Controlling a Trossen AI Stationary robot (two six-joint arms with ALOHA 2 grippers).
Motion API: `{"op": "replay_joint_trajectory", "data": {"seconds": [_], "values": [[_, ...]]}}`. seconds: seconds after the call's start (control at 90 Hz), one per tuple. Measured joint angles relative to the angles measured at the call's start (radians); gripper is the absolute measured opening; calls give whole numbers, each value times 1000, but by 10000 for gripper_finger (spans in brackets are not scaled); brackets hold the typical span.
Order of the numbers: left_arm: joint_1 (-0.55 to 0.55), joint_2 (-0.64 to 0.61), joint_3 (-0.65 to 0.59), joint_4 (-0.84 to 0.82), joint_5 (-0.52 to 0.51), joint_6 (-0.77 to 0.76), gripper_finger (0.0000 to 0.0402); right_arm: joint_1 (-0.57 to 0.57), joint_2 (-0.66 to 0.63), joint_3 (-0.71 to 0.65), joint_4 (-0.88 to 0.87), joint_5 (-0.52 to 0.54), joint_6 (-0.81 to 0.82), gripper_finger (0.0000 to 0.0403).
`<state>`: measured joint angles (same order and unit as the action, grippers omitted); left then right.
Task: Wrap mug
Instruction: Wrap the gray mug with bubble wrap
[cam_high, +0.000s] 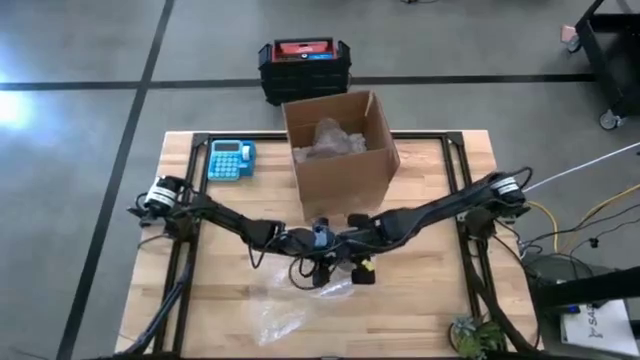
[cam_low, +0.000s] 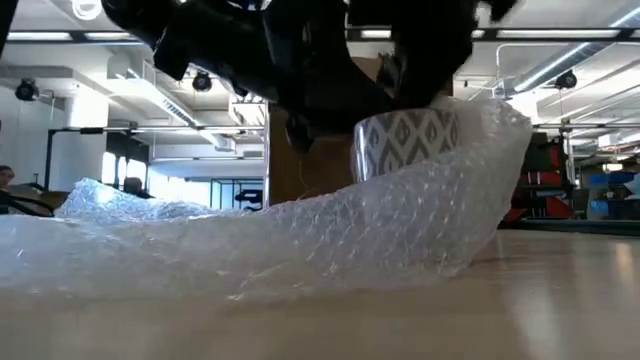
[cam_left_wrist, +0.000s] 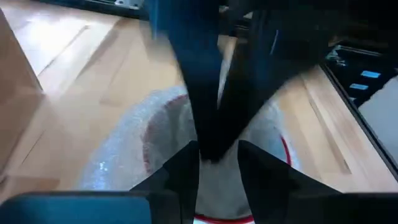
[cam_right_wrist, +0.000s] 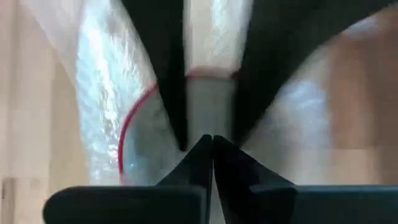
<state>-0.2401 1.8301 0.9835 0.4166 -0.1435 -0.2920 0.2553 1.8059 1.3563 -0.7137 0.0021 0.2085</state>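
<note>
Cardboard box (cam_high: 340, 152) sits open at the back of the table (cam_high: 430, 300), with some crumpled greyish wrapping stuff (cam_high: 328, 140) inside it, plus a blue calculator (cam_high: 231, 159) off to its side. Just in front of the box both arms meet over the patterned mug (cam_low: 408, 142), which stands upright on a sheet of bubble wrap (cam_low: 300, 235) curling up around it. Left gripper (cam_left_wrist: 216, 158) has its fingers apart over the mug's red-rimmed opening and the right gripper (cam_right_wrist: 211, 149) has its fingers pressed together at that rim.
</note>
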Motion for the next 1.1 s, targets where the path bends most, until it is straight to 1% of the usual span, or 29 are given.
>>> {"op": "replay_joint_trajectory", "data": {"seconds": [0.156, 0.256, 0.333, 0.422, 0.556, 0.722, 0.756, 0.833, 0.933, 1.011, 1.1], "values": [[0, 1, -2, 5, 7, 3, 98, -1, 54, -6, 14, -1, -4, 0], [0, 0, -1, 6, 5, -1, 98, -1, 54, -1, -1, 0, -4, 0], [0, -2, -1, 7, 6, -6, 98, -1, 31, 11, -31, -2, -2, 0], [0, -14, 1, 6, 8, -11, 98, 0, -25, 32, -84, -6, 2, 0], [-2, -36, -3, -14, 11, -16, 98, 9, -161, 32, -143, 11, 13, 0], [-3, -96, 2, -59, 20, -24, 98, 28, -311, -24, -178, 112, 52, 0], [-3, -119, 7, -90, 34, -23, 98, 33, -350, -46, -173, 134, 68, 0], [-3, -182, 23, -220, 61, -23, 98, 45, -424, -116, -172, 186, 121, 0], [-3, -270, 41, -446, 82, -30, 98, 73, -509, -241, -162, 262, 202, 0], [-6, -329, 44, -605, 85, -79, 98, 95, -578, -355, -92, 313, 274, 0], [-9, -383, 30, -767, 86, -151, 98, 106, -617, -484, 5, 314, 333, 0]]}}
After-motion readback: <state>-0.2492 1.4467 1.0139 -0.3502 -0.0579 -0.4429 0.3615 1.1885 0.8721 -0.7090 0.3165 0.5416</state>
